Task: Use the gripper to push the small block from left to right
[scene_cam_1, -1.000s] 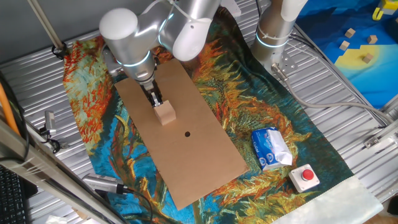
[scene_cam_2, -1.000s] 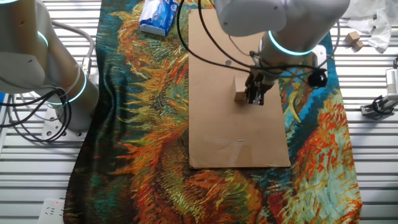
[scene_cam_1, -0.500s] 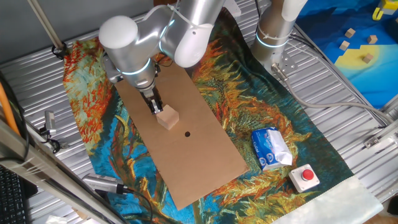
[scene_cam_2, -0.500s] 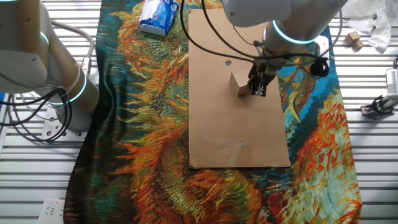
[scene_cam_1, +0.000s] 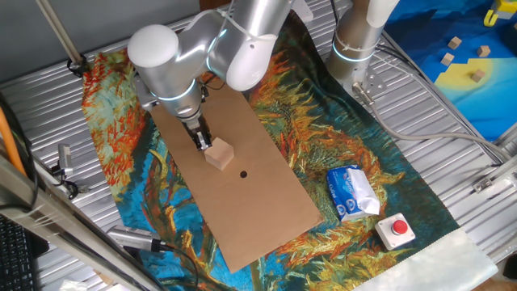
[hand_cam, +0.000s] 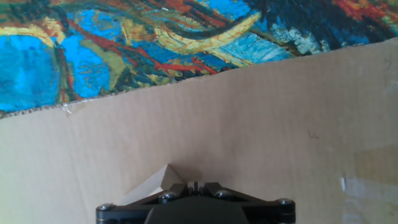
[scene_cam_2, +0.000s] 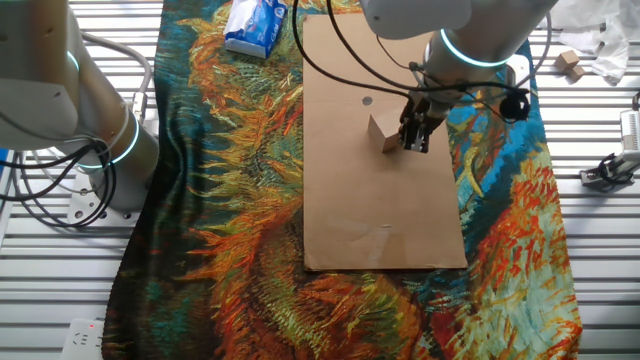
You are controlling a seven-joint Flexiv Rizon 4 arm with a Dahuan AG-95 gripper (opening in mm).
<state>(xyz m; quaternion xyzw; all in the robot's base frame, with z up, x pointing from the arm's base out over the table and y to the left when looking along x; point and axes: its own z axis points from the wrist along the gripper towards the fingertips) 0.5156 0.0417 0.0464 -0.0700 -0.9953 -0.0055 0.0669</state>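
Observation:
The small block (scene_cam_1: 218, 153) is a light tan wooden cube on the brown cardboard board (scene_cam_1: 250, 202), turned at an angle, just left of a small black dot. It also shows in the other fixed view (scene_cam_2: 382, 134) and as a pale corner in the hand view (hand_cam: 155, 184). My gripper (scene_cam_1: 202, 143) is shut, its narrow black tip down on the board and touching the block's left side. In the other fixed view the gripper (scene_cam_2: 414, 141) sits right beside the block. In the hand view the gripper (hand_cam: 194, 185) has its jaws together, the block tucked against them.
The board lies on a colourful patterned cloth (scene_cam_1: 323, 121). A blue-white packet (scene_cam_1: 352, 192) and a red button (scene_cam_1: 398, 229) lie at the cloth's right end. An idle silver arm column (scene_cam_1: 359, 32) stands at the back. A blue-yellow mat with tiny blocks (scene_cam_1: 468, 56) is at the far right.
The gripper has pushed the block a short way right along the board toward the black dot, and the block has rotated. Little moved in the last half second.

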